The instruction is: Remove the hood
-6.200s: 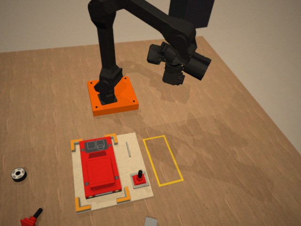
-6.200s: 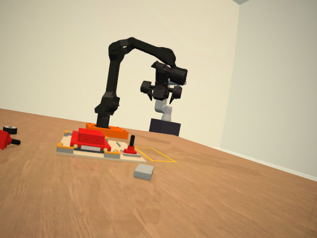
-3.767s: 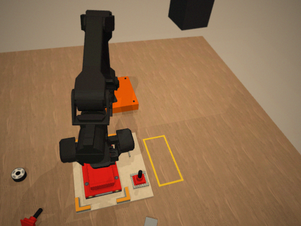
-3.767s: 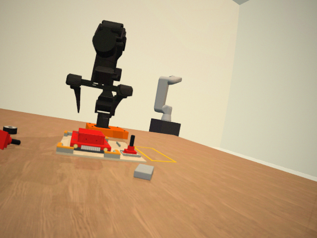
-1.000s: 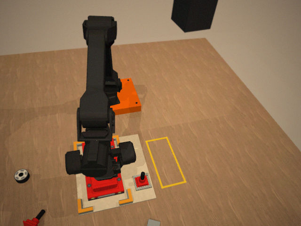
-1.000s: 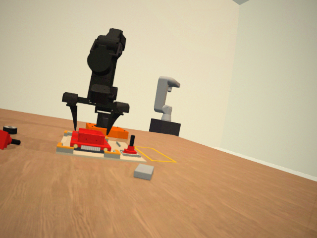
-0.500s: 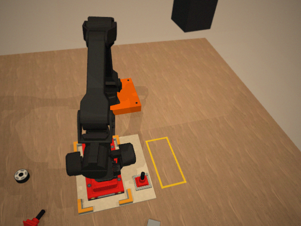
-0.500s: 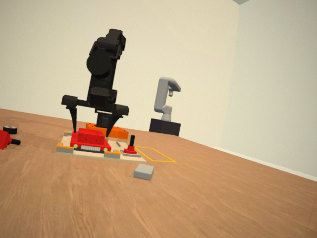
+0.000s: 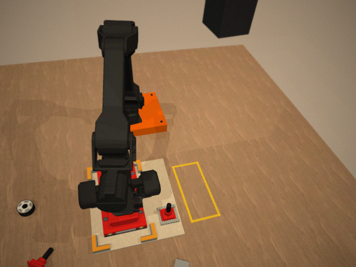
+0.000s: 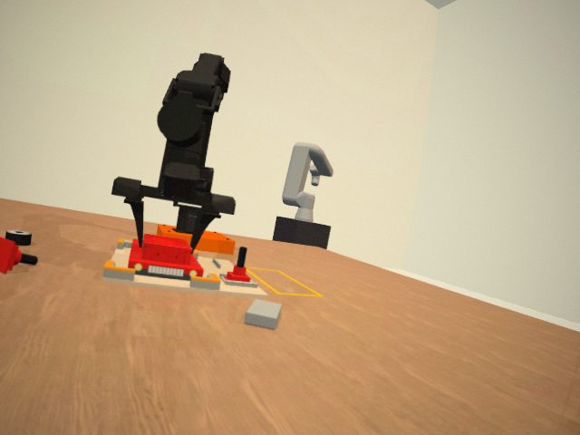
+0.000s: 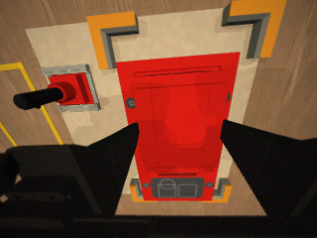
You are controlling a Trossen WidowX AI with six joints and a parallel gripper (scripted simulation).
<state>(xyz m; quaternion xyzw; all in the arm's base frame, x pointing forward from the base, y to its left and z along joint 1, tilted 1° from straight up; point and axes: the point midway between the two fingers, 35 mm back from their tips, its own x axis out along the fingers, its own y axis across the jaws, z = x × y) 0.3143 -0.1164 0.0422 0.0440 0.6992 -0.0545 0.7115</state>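
The toy car is red and sits on a pale board between corner brackets. Its hood is a raised red block, seated on the car. My gripper is open and points down, with one fingertip on each side of the hood. No firm grip shows, and light contact cannot be told. In the top view the arm hides the fingertips. The marked area is a yellow outline on the table with nothing inside it.
A red piece with an upright black peg stands between car and marked area. An orange block lies behind. A wheel, another red pegged piece and a grey block lie around.
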